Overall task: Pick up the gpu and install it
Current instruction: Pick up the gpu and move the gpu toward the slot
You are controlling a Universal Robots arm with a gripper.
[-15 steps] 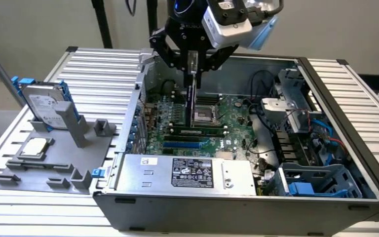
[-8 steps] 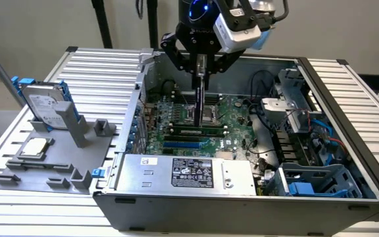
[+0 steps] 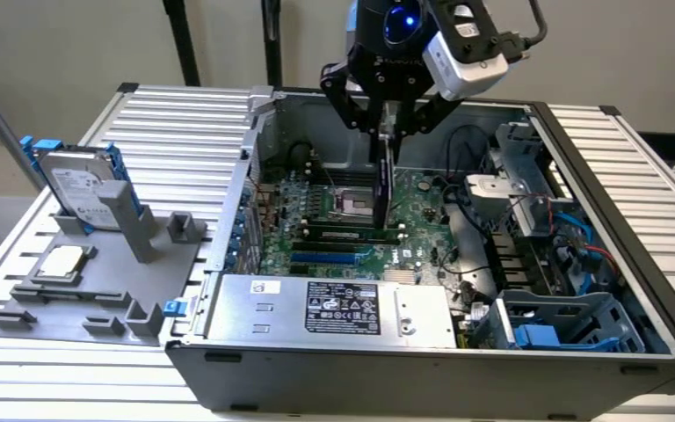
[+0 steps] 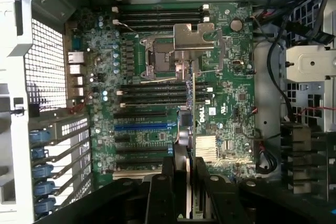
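My gripper (image 3: 387, 134) is clamped on the gpu (image 3: 381, 186), which hangs upright and edge-on over the motherboard (image 3: 308, 230) inside the case (image 3: 431, 374). Below it are the socket (image 3: 344, 200) and dark slots, with the blue slot (image 3: 331, 258) and power supply (image 3: 337, 308) nearer. The hard drive (image 3: 80, 185) stands outside, on the exterior view's left.

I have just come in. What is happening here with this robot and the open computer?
A robot arm is working over an open computer case. Its gripper is closed on the gpu, a thin card held upright and seen edge-on, low over the green motherboard near the expansion slots. Whether the card touches a slot, I cannot tell. On the exterior view's left, a hard drive and a CPU chip sit on a grey holder.
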